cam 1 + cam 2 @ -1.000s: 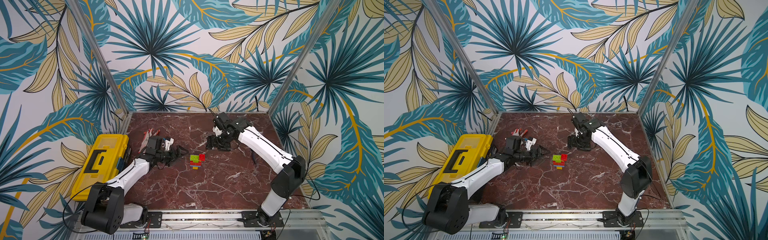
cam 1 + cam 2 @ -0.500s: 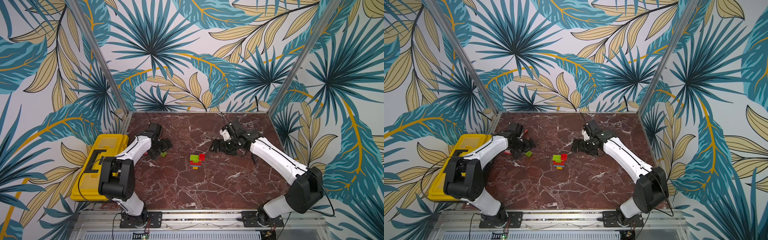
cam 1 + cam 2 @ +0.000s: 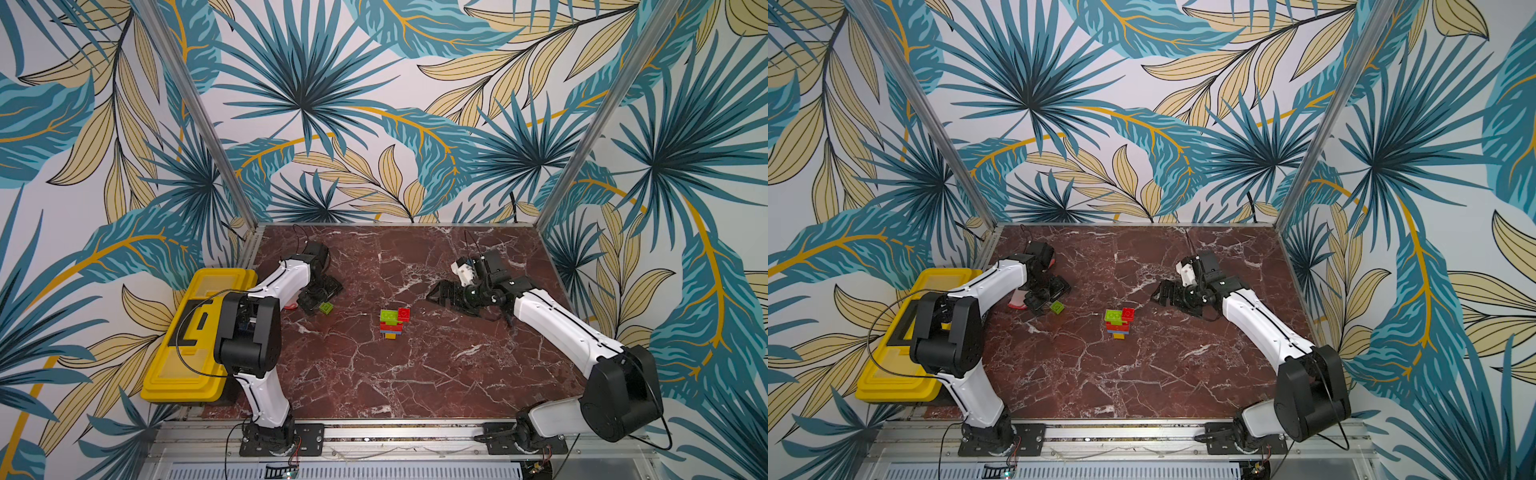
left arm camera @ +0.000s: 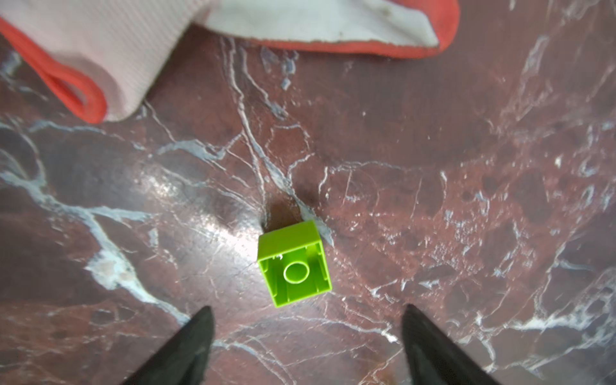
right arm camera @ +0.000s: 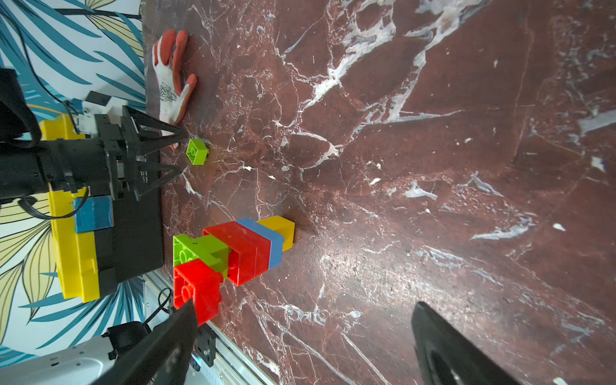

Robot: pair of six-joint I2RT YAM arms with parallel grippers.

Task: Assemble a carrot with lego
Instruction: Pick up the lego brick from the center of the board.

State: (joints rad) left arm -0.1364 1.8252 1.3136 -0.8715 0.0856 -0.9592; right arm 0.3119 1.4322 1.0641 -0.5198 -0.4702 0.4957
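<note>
The carrot (image 3: pixel 392 322) (image 3: pixel 1118 321) lies on the marble table's middle: yellow tip, blue and red body, a green brick and a small red brick; the right wrist view shows the carrot (image 5: pixel 240 246) too. A loose lime green lego brick (image 3: pixel 326 308) (image 3: pixel 1057 307) (image 4: pixel 295 263) (image 5: pixel 197 151) lies tipped over, hollow underside facing my left gripper (image 3: pixel 319 298) (image 4: pixel 306 308) (image 5: pixel 183 153). That gripper is open and low, the brick just beyond its fingertips, not between them. My right gripper (image 3: pixel 440 295) (image 3: pixel 1160 296) (image 5: pixel 305 305) is open and empty, right of the carrot.
A white glove with red trim (image 4: pixel 133 50) (image 5: pixel 171 80) (image 3: pixel 1019 300) lies on the table right behind the left gripper. The yellow toolbox (image 3: pixel 195 332) (image 3: pixel 892 357) stands off the table's left edge. Patterned walls close the back and both sides.
The left arm has leaned forward and its gripper has drawn back left, down to the loose green brick by the glove. The right arm has reared up and drawn back.
</note>
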